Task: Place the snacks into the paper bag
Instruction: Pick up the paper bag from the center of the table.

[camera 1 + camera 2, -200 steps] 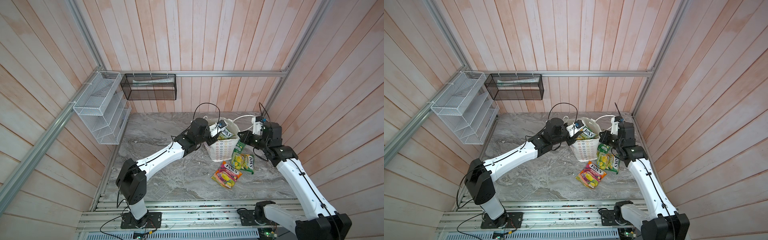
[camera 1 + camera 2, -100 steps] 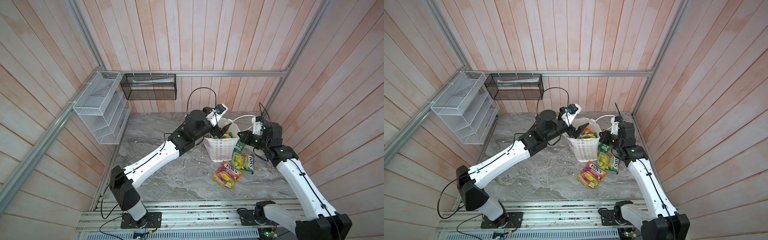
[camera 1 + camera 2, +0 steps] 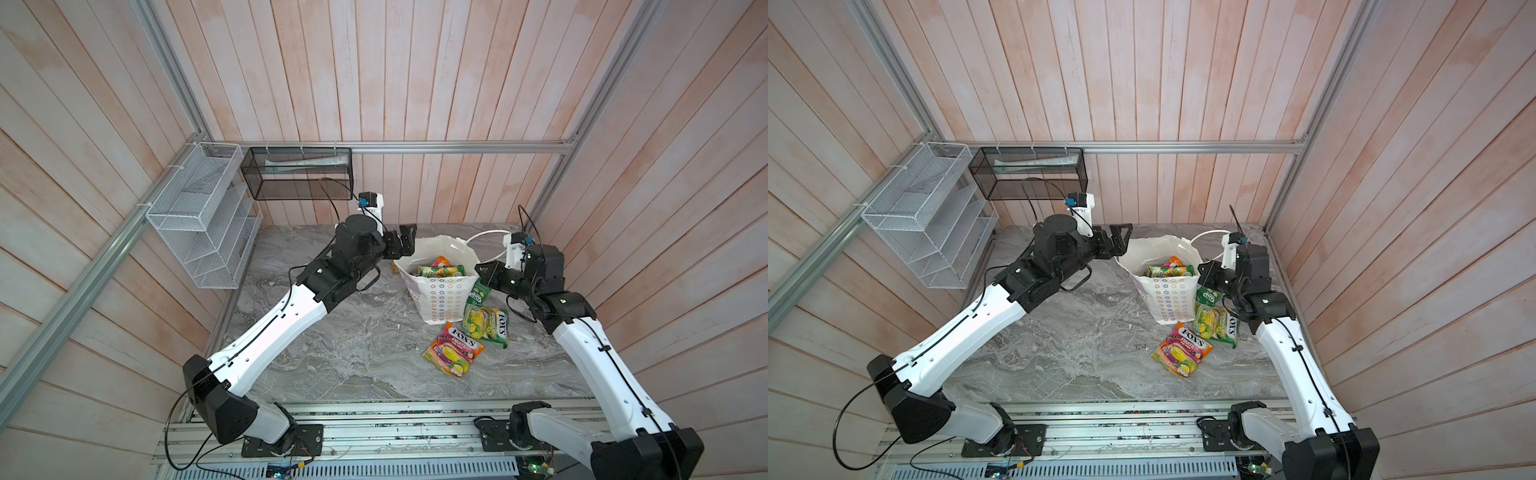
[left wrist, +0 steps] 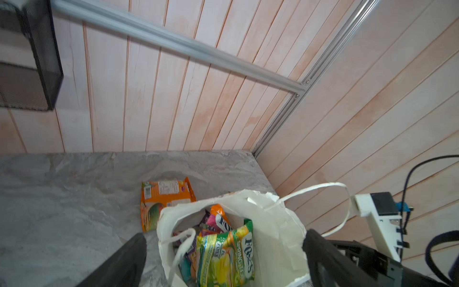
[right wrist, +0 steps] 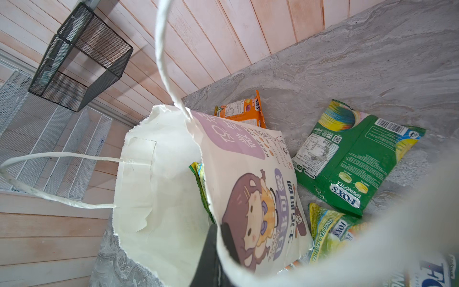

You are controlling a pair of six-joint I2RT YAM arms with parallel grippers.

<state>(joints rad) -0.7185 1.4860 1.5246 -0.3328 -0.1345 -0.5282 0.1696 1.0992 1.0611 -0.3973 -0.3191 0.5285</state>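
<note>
The paper bag point(image 3: 441, 297) has its rim clamped in the right claw point(image 3: 482, 269), seemingly to hold it open, while the left claw point(image 3: 408, 241) hangs spread, empty, beside it.

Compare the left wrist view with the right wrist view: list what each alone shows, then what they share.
Left wrist only: the pink pouch inside the paper bag, and the open left end effector. Right wrist only: the bag's cartoon girl print, and a green Spring Tea pouch flat on the tabletop. Both: the bag, the orange pouch beside it, the black mesh basket.
</note>
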